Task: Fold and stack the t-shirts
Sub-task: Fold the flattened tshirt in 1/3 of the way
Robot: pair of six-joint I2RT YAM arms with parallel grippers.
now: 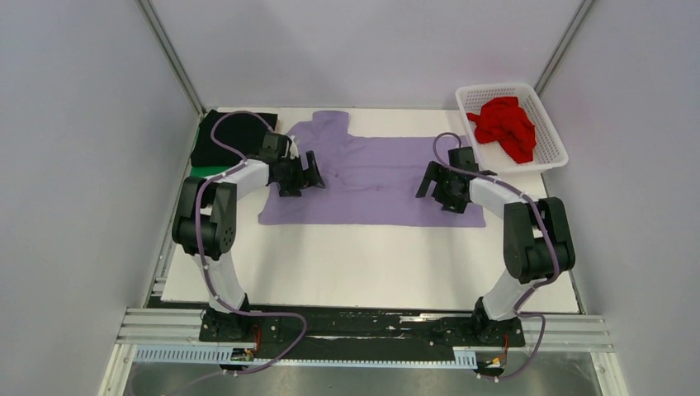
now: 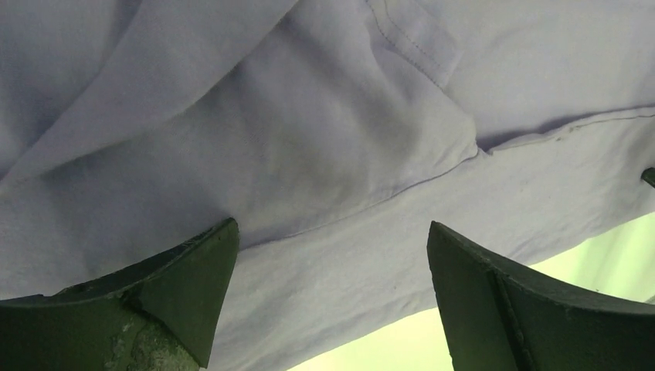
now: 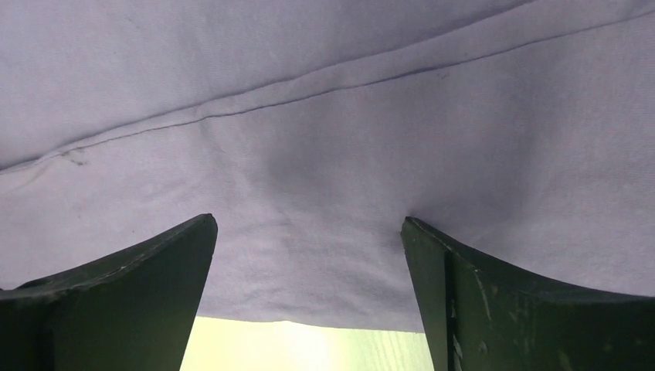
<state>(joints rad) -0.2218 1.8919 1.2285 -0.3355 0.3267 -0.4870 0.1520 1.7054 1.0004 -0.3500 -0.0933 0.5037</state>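
The lavender t-shirt [image 1: 371, 177] lies spread flat at the middle back of the table. My left gripper [image 1: 299, 175] is open and rests on its left part, with cloth between the spread fingers [image 2: 185, 286]. My right gripper [image 1: 439, 183] is open on its right part, near the front hem; cloth [image 3: 309, 193] fills that view and the fingers [image 3: 463, 286] press on it. The black t-shirt [image 1: 231, 132] lies folded at the back left on the green one [image 1: 206, 171], of which only an edge shows. The red t-shirt [image 1: 505, 125] is crumpled in the basket.
A white latticed basket [image 1: 551, 157] stands at the back right corner. The white table surface [image 1: 363, 264] runs from the shirt to the near edge. Grey walls and frame posts close in the left, right and back.
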